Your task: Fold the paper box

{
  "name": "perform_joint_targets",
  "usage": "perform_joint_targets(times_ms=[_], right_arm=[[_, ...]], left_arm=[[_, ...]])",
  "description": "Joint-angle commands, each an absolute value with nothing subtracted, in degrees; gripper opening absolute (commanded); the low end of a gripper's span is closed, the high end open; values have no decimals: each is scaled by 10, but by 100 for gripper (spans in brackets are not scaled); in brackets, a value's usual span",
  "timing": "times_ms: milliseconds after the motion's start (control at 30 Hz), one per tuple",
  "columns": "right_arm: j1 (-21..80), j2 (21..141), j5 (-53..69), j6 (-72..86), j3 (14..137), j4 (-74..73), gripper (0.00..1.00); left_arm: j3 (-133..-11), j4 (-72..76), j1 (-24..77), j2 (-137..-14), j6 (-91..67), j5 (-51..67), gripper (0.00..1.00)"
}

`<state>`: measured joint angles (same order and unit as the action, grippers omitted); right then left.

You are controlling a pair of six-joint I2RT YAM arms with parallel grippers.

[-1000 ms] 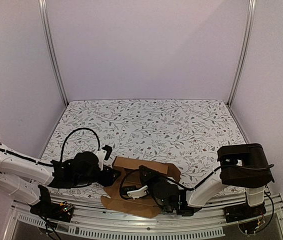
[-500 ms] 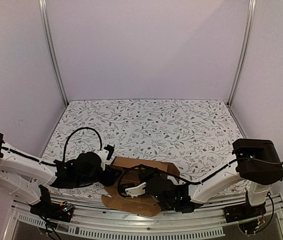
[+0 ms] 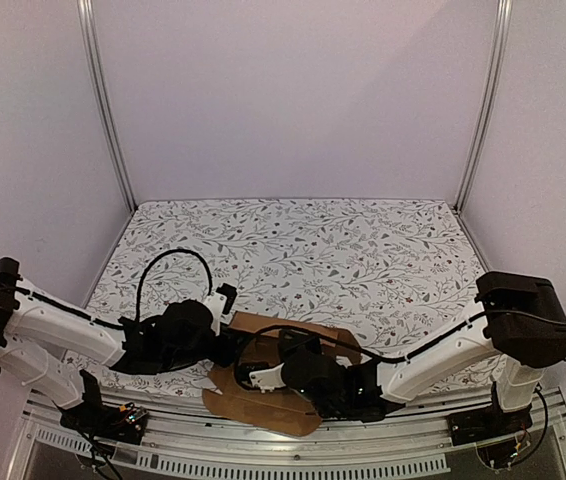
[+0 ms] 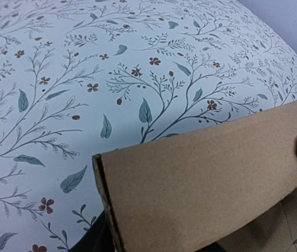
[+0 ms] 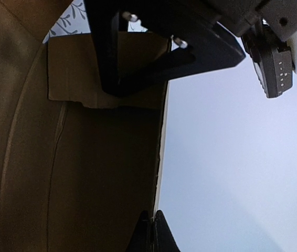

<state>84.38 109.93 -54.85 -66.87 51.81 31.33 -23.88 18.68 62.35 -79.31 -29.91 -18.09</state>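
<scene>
The paper box (image 3: 263, 323) is a brown cardboard sheet at the near middle of the table, partly folded, with a flat flap (image 3: 258, 410) hanging over the front edge. My left gripper (image 3: 231, 348) reaches its left end. In the left wrist view a doubled cardboard panel (image 4: 201, 178) covers the jaws, and one dark finger (image 4: 93, 239) shows beside its edge, the other below it. My right gripper (image 5: 152, 223) lies low inside the fold, fingertips pressed together on the thin edge of a box wall (image 5: 85, 173). The left arm's black fingers (image 5: 106, 52) show above that wall.
A floral cloth (image 3: 303, 250) covers the table, and a metal rail (image 3: 263, 455) runs along the front edge. Pale walls and two upright metal posts (image 3: 103, 100) close in the back and sides. The right arm (image 3: 433, 350) stretches low across the near right.
The left arm has pushed right, closer against the box. The right gripper has hardly moved, and the raised box panel stands much as before.
</scene>
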Motion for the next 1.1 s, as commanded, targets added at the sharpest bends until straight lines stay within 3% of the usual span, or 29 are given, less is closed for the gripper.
perform_joint_targets(times_ms=[0, 367, 600, 700, 833, 1067], right_arm=[[851, 1089, -553, -620, 538, 252, 0], [852, 1079, -564, -528, 569, 168, 0], [852, 1071, -545, -455, 607, 85, 0], [852, 1051, -522, -429, 613, 52, 8], [851, 1008, -462, -394, 610, 3, 34], [837, 881, -335, -299, 585, -79, 61]], left_arm=[[-260, 209, 640, -819, -296, -189, 32], [-271, 201, 648, -830, -295, -205, 2], [-283, 200, 653, -831, -274, -206, 0], [-290, 189, 653, -829, -258, -204, 0], [-301, 174, 653, -828, -234, -196, 0], [-316, 171, 653, -836, -207, -190, 0]])
